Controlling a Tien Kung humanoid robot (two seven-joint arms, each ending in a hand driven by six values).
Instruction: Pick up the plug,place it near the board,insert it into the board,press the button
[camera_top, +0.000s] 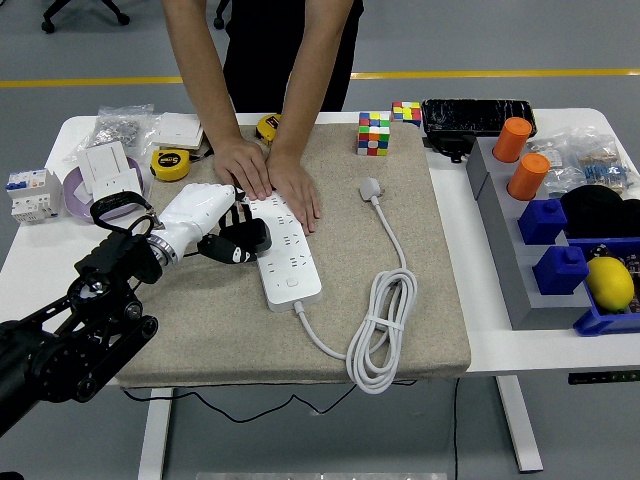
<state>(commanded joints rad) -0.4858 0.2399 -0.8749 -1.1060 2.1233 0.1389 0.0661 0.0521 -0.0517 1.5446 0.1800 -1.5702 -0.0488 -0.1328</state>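
One left hand (222, 238), fingers curled on a black plug at the power strip (283, 250), should insert it into the strip.

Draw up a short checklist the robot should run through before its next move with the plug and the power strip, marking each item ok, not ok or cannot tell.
1. Plug in hand: ok, the left hand holds it.
2. Power strip steadied: ok, the person's hands press its far end.
3. Left hand free: not ok, it holds the black plug, at the strip's left edge.
4. Cable untangled: ok, coiled near the strip.
5. Button position: cannot tell.
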